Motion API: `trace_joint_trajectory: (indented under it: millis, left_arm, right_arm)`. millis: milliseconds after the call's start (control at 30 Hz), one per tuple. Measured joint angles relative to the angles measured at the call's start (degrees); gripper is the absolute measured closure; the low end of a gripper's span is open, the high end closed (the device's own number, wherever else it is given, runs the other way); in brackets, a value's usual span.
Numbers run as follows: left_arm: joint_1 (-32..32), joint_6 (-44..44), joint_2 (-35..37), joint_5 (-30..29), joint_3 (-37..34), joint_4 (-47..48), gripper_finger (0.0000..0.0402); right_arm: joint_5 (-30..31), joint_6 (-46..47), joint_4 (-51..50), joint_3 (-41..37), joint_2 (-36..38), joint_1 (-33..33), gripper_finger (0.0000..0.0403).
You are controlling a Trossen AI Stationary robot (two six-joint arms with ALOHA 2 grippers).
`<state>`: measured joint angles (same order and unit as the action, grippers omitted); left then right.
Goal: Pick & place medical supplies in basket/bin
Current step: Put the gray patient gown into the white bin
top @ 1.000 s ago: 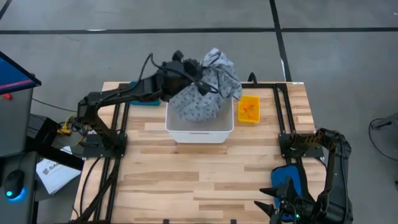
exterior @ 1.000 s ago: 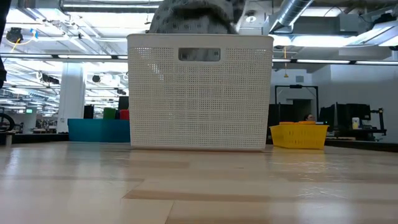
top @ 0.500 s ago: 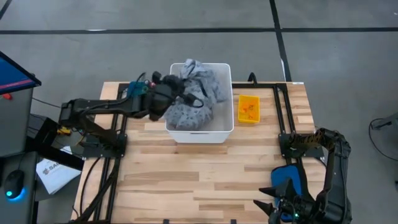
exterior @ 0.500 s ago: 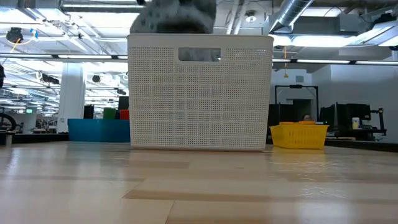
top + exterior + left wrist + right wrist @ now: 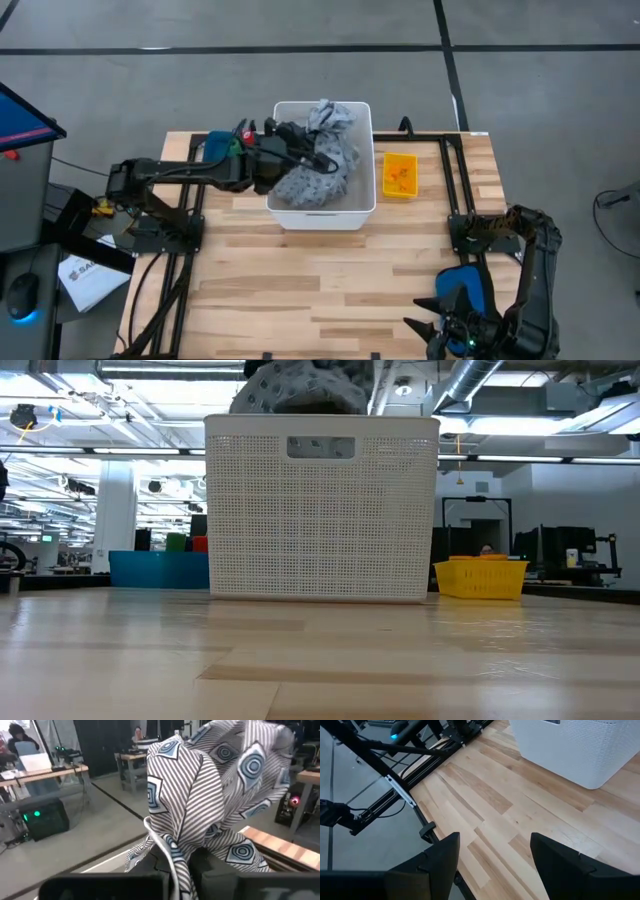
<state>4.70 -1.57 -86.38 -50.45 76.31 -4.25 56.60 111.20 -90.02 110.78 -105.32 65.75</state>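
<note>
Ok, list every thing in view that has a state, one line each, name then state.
Gown: bunched up, partly in the basket, heaped above its rim, gripped.
White basket: upright, holding the gown.
Left gripper: shut on the gown, over the basket's left side.
Right gripper: open, empty, waiting at the table's near right corner.
Yellow bin: upright beside the basket, small orange items inside.
Blue pouch: lying flat by the right arm.

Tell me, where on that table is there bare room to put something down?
The widest bare patch is the wooden table in front of the white basket, running toward the right arm's blue pad. It is crowded at the back: the left gripper holds the grey gown in the basket, and a yellow tray sits beside it.
</note>
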Motion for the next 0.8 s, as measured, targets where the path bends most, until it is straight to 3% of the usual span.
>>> trace_joint_trajectory:
  millis: [200, 400, 600, 733, 800]
  left_arm:
    - [3.35, -4.27, -2.99, -0.89, 0.29, 6.24, 0.0398]
    - [6.46, -14.71, -5.82, 6.95, 0.29, 16.49, 0.0398]
    - [8.00, -16.16, -8.74, 10.36, 0.42, 18.14, 0.0398]
    - [11.09, -19.21, -11.50, 19.14, 0.25, 20.37, 0.0398]
    - [12.06, -19.31, -12.08, 20.24, 0.27, 20.22, 0.0398]
  right_arm:
    - [0.00, -0.06, 0.34, 0.00, 0.00, -0.78, 0.0163]
    - [0.00, -0.16, 0.44, 0.00, 0.00, -1.09, 0.0163]
    - [-1.29, -0.18, 0.39, 0.00, 0.00, -1.09, 0.0163]
    - [-1.29, -0.12, 0.40, 0.00, 0.00, -1.09, 0.0163]
    - [-1.31, 0.31, 0.39, 0.00, 0.00, -1.09, 0.0163]
